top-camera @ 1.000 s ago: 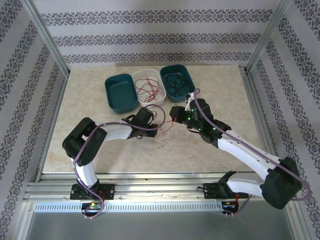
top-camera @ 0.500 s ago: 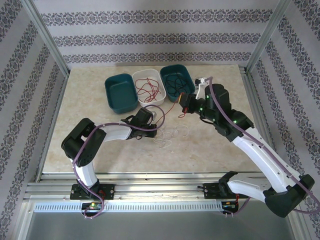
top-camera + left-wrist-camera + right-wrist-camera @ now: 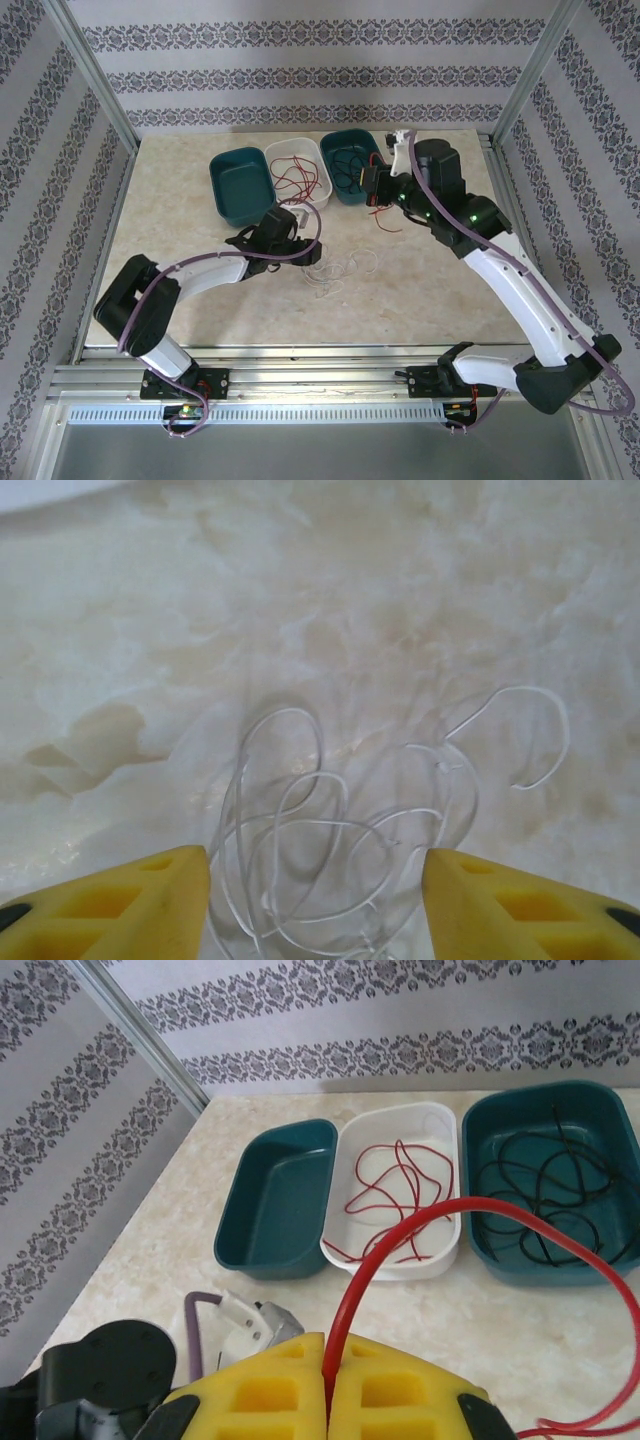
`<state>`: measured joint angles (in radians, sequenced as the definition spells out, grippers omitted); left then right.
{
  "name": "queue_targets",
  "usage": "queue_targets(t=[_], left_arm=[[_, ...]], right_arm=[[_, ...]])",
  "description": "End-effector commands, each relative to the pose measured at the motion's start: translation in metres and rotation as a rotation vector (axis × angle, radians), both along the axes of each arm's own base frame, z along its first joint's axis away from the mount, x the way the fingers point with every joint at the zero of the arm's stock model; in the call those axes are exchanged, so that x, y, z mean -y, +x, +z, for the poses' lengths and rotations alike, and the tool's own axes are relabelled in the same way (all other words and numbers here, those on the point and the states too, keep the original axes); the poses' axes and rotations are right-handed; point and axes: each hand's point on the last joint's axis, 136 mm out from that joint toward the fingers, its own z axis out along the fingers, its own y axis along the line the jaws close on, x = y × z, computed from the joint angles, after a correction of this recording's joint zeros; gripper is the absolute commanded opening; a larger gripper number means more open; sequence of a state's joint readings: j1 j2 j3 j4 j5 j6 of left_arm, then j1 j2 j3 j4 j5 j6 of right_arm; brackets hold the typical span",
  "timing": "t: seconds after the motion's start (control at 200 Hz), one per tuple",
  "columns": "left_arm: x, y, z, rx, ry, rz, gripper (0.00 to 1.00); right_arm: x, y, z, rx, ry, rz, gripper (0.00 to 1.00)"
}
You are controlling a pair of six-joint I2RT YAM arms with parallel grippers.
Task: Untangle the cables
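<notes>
Your right gripper [image 3: 328, 1350] has swung from the middle of the table [image 3: 200, 290] out toward 1 o'clock, up by the bins; its fingers are pressed fully together on a red cable [image 3: 350, 1285], which arcs up from the pinch and trails off to the right. In the top view its free end hangs just short of the bins, well apart from the heap it left; I judge that strand free of the tangle.

Your left gripper [image 3: 312, 870] stands at the table's centre with its fingers wide apart and nothing between them; the white cables [image 3: 290, 820] lie loose on the marble directly under the gap, looped over one another with one hooked end straying toward 2 o'clock. They look like the only heap left to sort.

At 12 o'clock the white bin [image 3: 372, 1130] holds red cables [image 3: 400, 1175]; to its 3 o'clock a teal bin [image 3: 540, 1272] holds black cables [image 3: 545, 1205]; to its 9 o'clock an empty teal bin [image 3: 275, 1200] waits, probably for the white ones. The held strand likely belongs in the white bin, toward 10 o'clock from your right gripper.

No brand, label or legible writing appears anywhere; the wallpaper carries only a pattern.
</notes>
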<state>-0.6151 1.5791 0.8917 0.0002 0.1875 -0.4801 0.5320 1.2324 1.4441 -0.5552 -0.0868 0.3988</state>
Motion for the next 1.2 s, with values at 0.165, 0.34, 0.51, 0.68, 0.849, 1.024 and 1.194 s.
queue_targets(t=[0.165,0.34,0.51,0.68,0.849,1.024,1.194], left_arm=[[-0.042,0.001,0.055,0.112,0.041,0.126,0.86],[-0.083,0.001,0.075,0.152,0.122,0.237,1.00],[-0.133,0.001,0.086,0.178,0.323,0.372,0.99],[-0.173,-0.004,0.094,0.179,0.403,0.485,0.99],[-0.188,-0.011,0.093,0.169,0.331,0.537,0.99],[-0.198,-0.017,0.089,0.156,0.304,0.566,0.99],[-0.201,-0.020,0.088,0.147,0.291,0.573,0.99]], right_arm=[[-0.011,0.022,0.038,0.090,-0.062,0.046,0.00],[-0.041,0.041,0.052,0.119,-0.040,0.122,0.00],[-0.069,0.067,0.056,0.128,-0.028,0.174,0.00],[-0.092,0.096,0.046,0.107,-0.024,0.198,0.00],[-0.111,0.120,0.025,0.064,-0.018,0.212,0.00],[-0.125,0.137,0.002,0.005,-0.021,0.225,0.00],[-0.133,0.143,-0.013,-0.040,-0.015,0.235,0.00]])
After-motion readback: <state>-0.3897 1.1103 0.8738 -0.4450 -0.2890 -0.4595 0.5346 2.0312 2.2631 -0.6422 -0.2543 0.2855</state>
